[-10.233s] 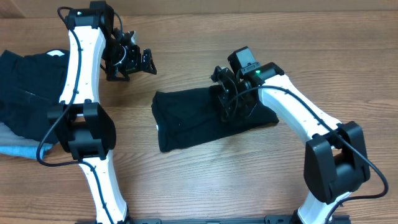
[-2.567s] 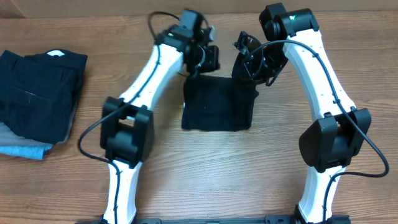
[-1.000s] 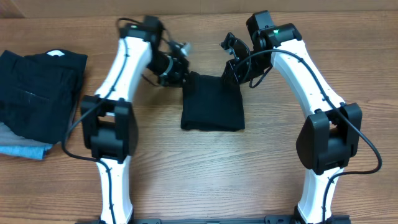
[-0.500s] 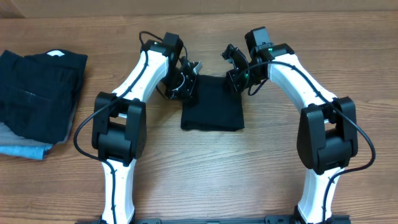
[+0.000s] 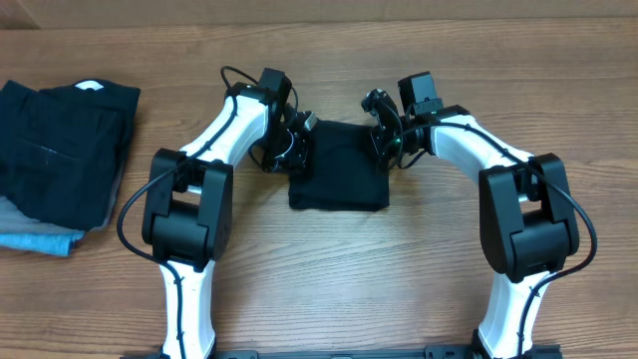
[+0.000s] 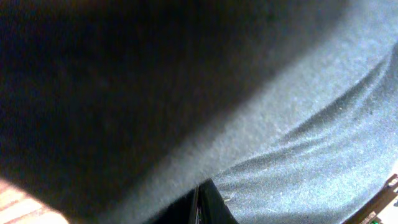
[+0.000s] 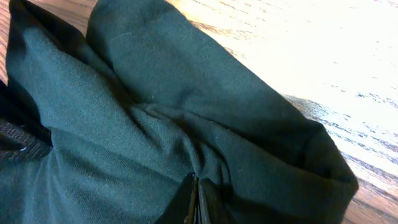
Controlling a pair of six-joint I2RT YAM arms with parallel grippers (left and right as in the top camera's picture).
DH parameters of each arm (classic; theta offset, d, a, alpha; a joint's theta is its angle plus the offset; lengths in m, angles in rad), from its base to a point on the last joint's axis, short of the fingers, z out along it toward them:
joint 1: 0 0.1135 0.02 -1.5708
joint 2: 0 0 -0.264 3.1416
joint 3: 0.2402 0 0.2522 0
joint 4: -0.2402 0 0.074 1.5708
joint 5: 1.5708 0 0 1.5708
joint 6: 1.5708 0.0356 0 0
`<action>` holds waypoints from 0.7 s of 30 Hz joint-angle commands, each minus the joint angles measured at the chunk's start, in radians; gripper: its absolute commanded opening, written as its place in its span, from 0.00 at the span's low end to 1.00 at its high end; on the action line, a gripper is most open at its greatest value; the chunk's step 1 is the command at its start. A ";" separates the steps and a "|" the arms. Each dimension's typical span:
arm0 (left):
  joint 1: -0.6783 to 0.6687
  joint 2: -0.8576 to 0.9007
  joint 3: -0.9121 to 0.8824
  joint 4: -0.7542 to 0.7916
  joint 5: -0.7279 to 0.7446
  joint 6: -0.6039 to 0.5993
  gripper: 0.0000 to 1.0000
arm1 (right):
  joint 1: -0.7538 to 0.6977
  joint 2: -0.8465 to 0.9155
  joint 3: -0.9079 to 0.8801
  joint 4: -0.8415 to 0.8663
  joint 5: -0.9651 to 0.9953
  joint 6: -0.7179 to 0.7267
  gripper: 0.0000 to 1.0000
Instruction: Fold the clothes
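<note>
The clothes [image 5: 339, 179] lie on the wooden table as a black T-shirt folded into a small rectangle at the centre. My left gripper [image 5: 302, 150] is shut, its tip against the shirt's upper left edge. My right gripper [image 5: 385, 143] is shut too, its tip on the upper right edge. In the left wrist view dark fabric [image 6: 280, 124] fills the frame, and the closed gripper [image 6: 200, 198] rests on it. The right wrist view shows creased cloth [image 7: 155, 112] with the closed gripper [image 7: 194, 184] pressed into a fold. I see no fabric between either pair of jaws.
A stack of folded dark garments [image 5: 60, 140] sits at the table's left edge on top of a light blue piece [image 5: 35, 239]. Bare wood [image 5: 339, 269] runs in front of the shirt between the two arm bases.
The left gripper, which stood off to the left of the shirt a second ago, has come in to its left edge. The right gripper has dropped from the top right corner to the right edge.
</note>
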 commanded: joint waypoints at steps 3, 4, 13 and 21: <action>-0.005 0.016 0.326 -0.185 0.016 0.002 0.05 | -0.005 -0.078 0.173 -0.101 0.028 0.077 0.06; -0.005 0.016 0.404 -0.209 -0.010 0.002 0.08 | -0.005 -0.108 0.212 -0.133 0.028 0.077 0.09; -0.007 0.021 0.301 -0.149 -0.177 0.002 0.16 | -0.002 -0.218 0.177 -0.573 0.028 0.143 0.04; -0.007 0.026 0.216 -0.043 -0.207 -0.016 0.20 | -0.002 -0.217 -0.150 -0.340 0.019 0.143 0.04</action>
